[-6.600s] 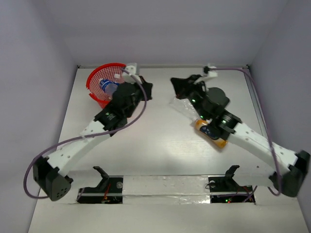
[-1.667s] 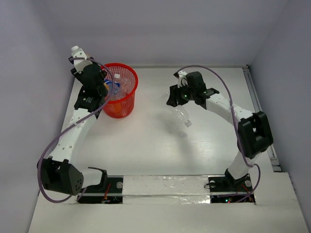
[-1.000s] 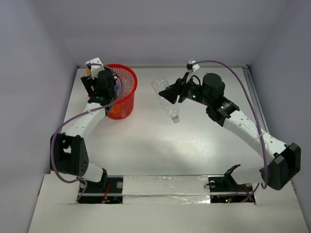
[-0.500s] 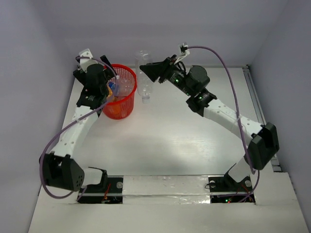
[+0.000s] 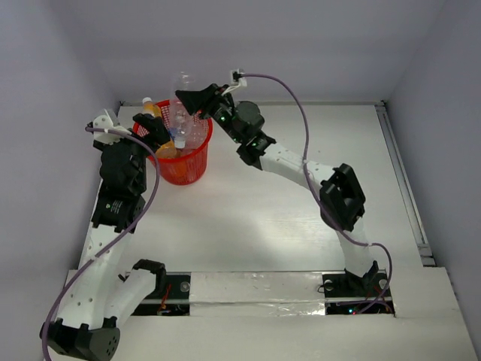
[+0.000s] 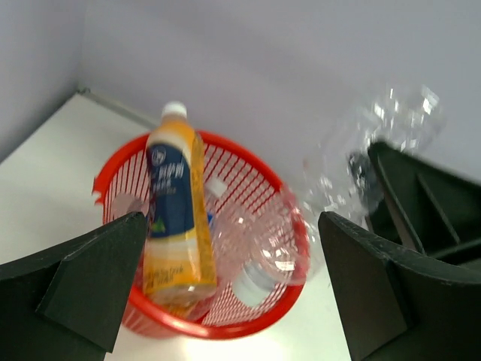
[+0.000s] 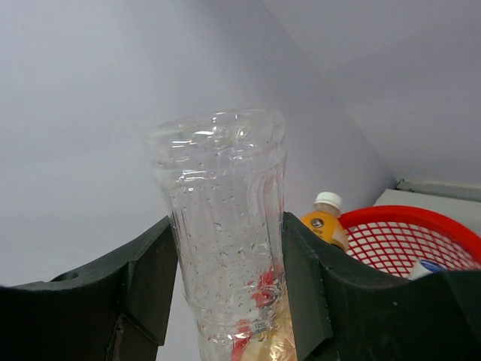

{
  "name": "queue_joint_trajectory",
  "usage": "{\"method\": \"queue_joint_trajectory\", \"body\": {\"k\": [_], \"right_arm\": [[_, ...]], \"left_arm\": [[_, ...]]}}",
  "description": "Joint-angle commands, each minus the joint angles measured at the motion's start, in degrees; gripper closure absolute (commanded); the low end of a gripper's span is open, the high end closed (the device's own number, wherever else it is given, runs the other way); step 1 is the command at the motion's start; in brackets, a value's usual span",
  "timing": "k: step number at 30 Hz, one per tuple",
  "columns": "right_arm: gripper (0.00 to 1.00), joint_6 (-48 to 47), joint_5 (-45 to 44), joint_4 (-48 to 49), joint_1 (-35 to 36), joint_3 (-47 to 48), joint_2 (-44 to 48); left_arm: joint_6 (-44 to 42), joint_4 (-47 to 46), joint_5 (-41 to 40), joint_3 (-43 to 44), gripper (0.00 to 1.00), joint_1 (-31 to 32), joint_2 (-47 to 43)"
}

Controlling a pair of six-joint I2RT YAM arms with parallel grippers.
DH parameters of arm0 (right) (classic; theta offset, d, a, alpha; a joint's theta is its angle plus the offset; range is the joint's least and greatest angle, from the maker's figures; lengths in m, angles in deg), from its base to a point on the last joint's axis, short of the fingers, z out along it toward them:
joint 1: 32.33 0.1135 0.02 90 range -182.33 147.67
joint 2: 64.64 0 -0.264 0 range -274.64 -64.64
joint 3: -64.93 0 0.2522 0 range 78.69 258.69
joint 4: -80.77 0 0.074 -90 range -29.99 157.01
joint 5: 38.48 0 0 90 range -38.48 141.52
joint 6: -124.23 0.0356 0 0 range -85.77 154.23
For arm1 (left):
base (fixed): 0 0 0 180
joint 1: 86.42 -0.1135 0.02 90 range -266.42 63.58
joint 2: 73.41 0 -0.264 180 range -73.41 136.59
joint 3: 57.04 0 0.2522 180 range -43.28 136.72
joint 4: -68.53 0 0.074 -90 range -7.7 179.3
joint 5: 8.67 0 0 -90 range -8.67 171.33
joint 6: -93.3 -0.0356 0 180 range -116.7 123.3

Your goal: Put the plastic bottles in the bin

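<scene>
R jaws grip clear bottle; at bin

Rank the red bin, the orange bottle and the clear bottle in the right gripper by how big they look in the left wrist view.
1. The bin, clearly largest.
2 or 3. The orange bottle and the clear bottle look about alike; the clear one is blurred, so I won't rank them.

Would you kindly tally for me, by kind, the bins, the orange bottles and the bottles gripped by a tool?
red bin: 1
orange bottle, leaning inside the bin: 1
clear bottle gripped by the right tool: 1
Total: 3
The other clear bottles lying in the bin overlap too much to count.
</scene>
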Motion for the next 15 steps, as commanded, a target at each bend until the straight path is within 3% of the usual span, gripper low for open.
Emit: {"method": "queue_joint_trajectory", "body": {"k": [1,15], "right_arm": [[0.59,-7.88,-5.27,0.70,4.12,7.54,-2.08],[0.55,-21.60,-13.36,3.77,6.49,-3.34,-1.30]], "left_arm": [[0.99,0.20,2.87,-3.35,0.02,-0.12,-1.36],[1.61,-1.82,2.61,-6.78,0.08,-0.12,-4.26]]}}
